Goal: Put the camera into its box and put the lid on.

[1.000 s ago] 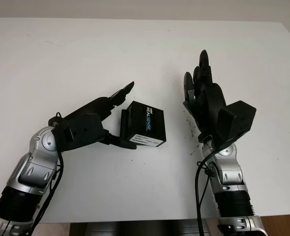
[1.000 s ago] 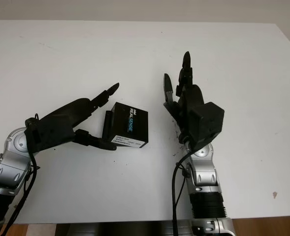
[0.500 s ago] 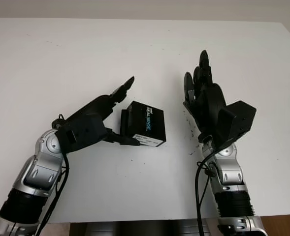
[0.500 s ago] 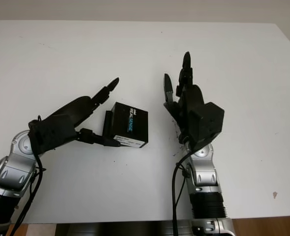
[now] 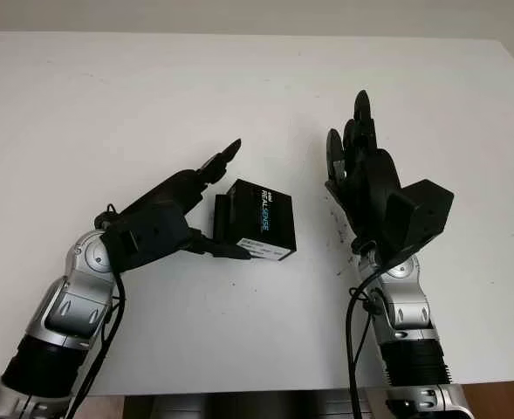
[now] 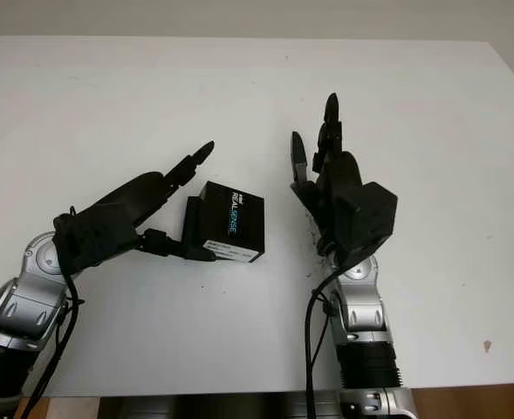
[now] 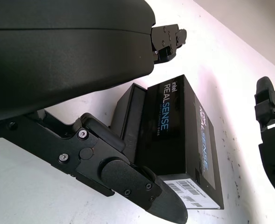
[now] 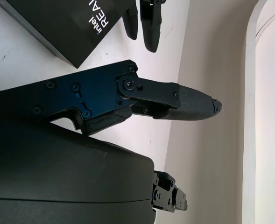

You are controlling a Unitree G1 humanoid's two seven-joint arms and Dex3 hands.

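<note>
A white tabletop (image 5: 108, 105) carries one black lidded box (image 5: 258, 222) printed "RealSense", lying near its middle, with dark specks just right.

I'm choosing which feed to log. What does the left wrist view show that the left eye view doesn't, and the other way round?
Left wrist view: the printed bars on the white label of the box, and the left hand with its thumb alongside that labelled end. Left eye view: both arms, the whole right hand, open and raised beside the box, and the table around them. Both: the box lying between the open left hand's thumb and upper finger.
</note>
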